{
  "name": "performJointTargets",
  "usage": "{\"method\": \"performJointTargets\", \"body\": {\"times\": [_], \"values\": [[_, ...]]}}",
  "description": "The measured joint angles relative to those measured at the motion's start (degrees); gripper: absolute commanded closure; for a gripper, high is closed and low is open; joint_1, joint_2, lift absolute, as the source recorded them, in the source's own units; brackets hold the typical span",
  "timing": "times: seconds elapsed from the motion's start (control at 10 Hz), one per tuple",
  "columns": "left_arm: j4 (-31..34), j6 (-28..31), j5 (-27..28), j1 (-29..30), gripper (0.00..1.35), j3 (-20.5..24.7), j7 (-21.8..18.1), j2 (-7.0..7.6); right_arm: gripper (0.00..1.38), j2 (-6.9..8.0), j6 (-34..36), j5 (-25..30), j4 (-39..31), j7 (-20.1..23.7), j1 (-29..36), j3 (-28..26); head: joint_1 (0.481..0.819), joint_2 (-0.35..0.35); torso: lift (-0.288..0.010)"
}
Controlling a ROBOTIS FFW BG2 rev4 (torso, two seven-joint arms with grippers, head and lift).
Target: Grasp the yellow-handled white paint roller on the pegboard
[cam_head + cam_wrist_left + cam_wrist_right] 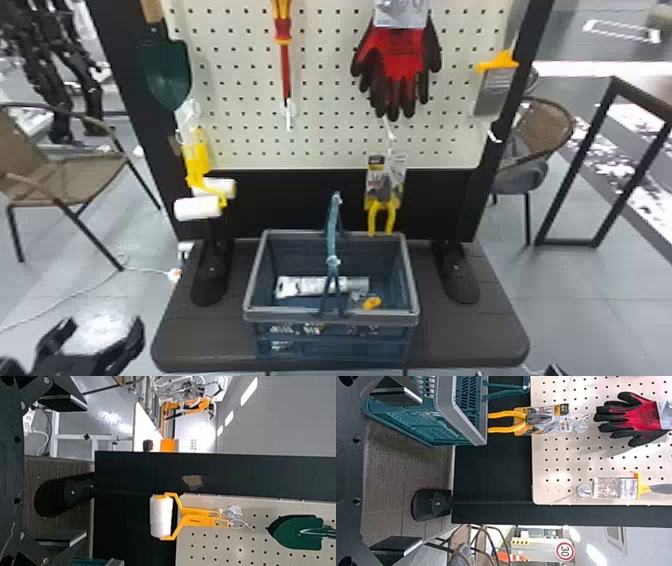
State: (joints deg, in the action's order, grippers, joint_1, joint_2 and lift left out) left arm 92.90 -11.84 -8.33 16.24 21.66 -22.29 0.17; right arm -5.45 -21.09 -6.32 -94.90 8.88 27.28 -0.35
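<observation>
Well away from the pegboard (330,135), held left gripper (97,332) and right gripper (395,471) wide apart. Saw paint roller (200,202) at its lower left corner.

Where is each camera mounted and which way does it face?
Head view: on the head, facing forward and down at pegboard and basket; left gripper at bottom corner.
Left wrist view: on that wrist, facing the paint roller; its open fingers show.
Right wrist view: on that wrist, facing pliers; right gripper open.
Shared: head and right wrist views show basket and pliers.
</observation>
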Motion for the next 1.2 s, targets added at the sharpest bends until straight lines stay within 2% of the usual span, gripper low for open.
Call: {"method": "performJointTargets", "body": {"times": [0.2,0.3,0.6,0.7,0.8,1.0,1.2], "values": [[-1.05,7.01,0.3,-5.98,0.2,0.22,-6.55,0.0,0.07,0.0,0.0,-0.08,0.06,0.0,-0.02,0.0,0.549,0.0,-0.1],[-2.32,9.89,0.35,-9.56,0.2,0.24,-9.1,0.45,0.07,0.0,0.0,-0.12,0.12,0.0,-0.03,0.0,0.549,0.0,-0.1],[-8.85,13.4,3.81,-21.6,0.2,3.44,-18.56,2.89,0.07,0.0,0.0,-0.3,0.37,0.0,-0.18,0.0,0.549,0.0,-0.1],[-11.92,13.66,4.04,-25.31,0.2,4.19,-20.74,4.11,0.07,0.0,0.0,-0.36,0.44,0.12,-0.27,0.0,0.549,0.0,-0.1],[-14.61,13.98,3.81,-28.33,0.2,3.69,-22.09,6.15,0.07,0.0,0.0,-0.42,0.51,0.25,-0.31,0.0,0.549,0.0,-0.1],[-21.7,14.06,2.47,-34.6,0.2,0.19,-26.13,11.18,0.07,0.02,0.0,-0.53,0.69,0.35,-0.43,0.0,0.549,0.0,-0.1],[-29.33,14.29,0.79,-41.01,0.19,-4.15,-30.04,14.25,0.07,0.12,-0.07,-0.54,0.99,0.97,-1.0,0.0,0.549,0.0,-0.1]]}}
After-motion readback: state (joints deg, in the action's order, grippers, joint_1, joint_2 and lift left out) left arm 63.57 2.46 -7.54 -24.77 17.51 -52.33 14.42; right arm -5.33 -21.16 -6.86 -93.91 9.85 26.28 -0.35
